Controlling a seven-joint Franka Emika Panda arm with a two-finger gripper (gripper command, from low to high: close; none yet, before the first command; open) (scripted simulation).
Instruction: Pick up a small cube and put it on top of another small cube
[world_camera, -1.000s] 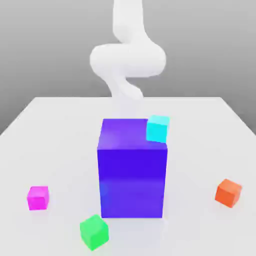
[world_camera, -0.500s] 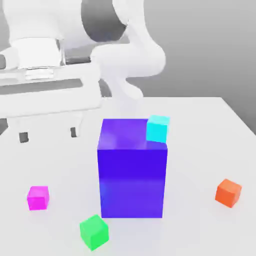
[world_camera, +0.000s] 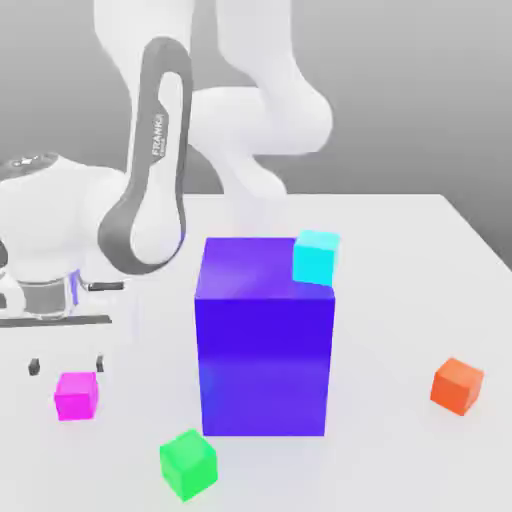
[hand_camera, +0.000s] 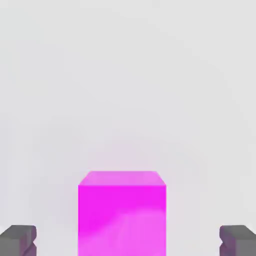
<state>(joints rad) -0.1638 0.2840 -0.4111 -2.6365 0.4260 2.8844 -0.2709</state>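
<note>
Exterior view: white arm (world_camera: 160, 170) bent down toward the view's left side of the white table (world_camera: 400, 260), hand low over the surface.
Gripper (world_camera: 66, 365): pointing down, fingers spread wide, nothing held; the two dark fingertips (world_camera: 35, 366) sit just above the magenta cube, one to each side of it.
Magenta cube (world_camera: 76, 395): on the table at the view's left, near the front edge, below the gripper, not touched.
Green cube (world_camera: 187, 465): on the table at the front, to the view's right of the magenta cube, apart from it, just in front of the big block's lower left corner.
Big blue-purple block (world_camera: 264, 340): upright mid-table, far larger than the small cubes.
Cyan cube (world_camera: 316, 257): on top of the block near its front right corner, tilted slightly.
Orange cube (world_camera: 458, 385): on the table at the view's right, well apart from the rest.
Hand view: magenta cube (hand_camera: 122, 212) centred between the two grey fingertips (hand_camera: 19, 241), clear gap on both sides, bare white table (hand_camera: 128, 75) beyond it.
</note>
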